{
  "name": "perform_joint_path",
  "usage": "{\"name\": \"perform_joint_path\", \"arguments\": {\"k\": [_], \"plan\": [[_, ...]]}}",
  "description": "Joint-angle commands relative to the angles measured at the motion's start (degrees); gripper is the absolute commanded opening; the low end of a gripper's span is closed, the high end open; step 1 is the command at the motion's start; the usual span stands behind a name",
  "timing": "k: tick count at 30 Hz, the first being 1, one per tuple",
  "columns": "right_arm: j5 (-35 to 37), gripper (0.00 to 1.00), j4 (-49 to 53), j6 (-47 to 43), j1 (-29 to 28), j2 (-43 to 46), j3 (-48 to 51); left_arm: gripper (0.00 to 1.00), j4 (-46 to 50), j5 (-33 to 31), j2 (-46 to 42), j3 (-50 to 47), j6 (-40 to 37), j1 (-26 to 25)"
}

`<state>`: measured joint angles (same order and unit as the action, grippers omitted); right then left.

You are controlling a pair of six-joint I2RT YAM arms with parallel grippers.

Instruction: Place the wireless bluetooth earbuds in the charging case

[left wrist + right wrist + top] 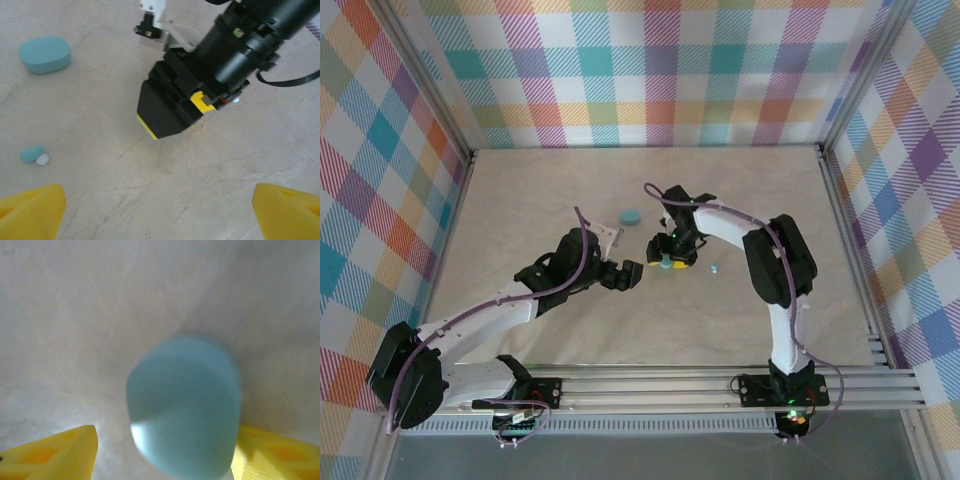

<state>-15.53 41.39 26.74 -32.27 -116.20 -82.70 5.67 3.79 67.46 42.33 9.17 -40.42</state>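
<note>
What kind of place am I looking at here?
Probably a small robot test booth: a left arm and a right arm bolted to a metal rail, with plaid cloth walls closing in the tabletop.

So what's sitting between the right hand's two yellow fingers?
A light blue oval case, blurred in the right wrist view, with the right hand open around it.

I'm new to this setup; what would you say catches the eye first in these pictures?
The bright plaid walls around the pale table strike first. At the table's middle the left gripper faces the right gripper, whose yellow fingers flank a blurred light blue case. A second case lies apart farther back, and a tiny earbud to their right.
</note>
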Motion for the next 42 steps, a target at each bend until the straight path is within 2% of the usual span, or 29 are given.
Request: {"name": "perform_joint_path", "arguments": {"k": [1, 5, 8, 10, 14, 21, 30, 42], "plan": [[-10.99, 0.68, -6.93, 8.05, 0.02, 6.27, 2.12, 0.95, -1.00, -0.36, -0.16, -0.49, -0.40, -0.01], [-14.90, 0.69, -10.80, 10.51, -0.07, 10.59, 4.15, 0.93, -0.71, -1.86, 0.05, -0.23, 0.77, 0.04], [-11.48, 0.70, -9.77, 9.72, 0.84, 14.64, 5.31, 0.89, 1.65, -4.05, 2.47, 1.83, 2.80, 0.00], [-9.04, 0.70, -9.40, 9.02, 2.52, 17.31, 6.81, 0.84, 3.62, -2.76, 5.95, 4.87, 3.04, -0.07], [-7.94, 0.70, -8.96, 7.94, 7.83, 22.06, 10.54, 0.82, 5.32, 0.48, 14.35, 10.32, -0.64, -0.52], [-8.23, 0.70, -8.38, 5.46, 14.04, 29.36, 16.27, 0.80, 7.55, 1.85, 29.58, 21.38, -8.93, -0.51], [-10.49, 0.69, -9.10, 4.11, 17.30, 31.06, 20.27, 0.75, 15.10, 0.60, 44.42, 33.70, -14.89, -1.20], [-12.39, 0.69, -9.51, 3.44, 19.61, 29.98, 20.20, 0.71, 14.98, 3.48, 49.97, 36.77, -18.35, -1.24]]}}
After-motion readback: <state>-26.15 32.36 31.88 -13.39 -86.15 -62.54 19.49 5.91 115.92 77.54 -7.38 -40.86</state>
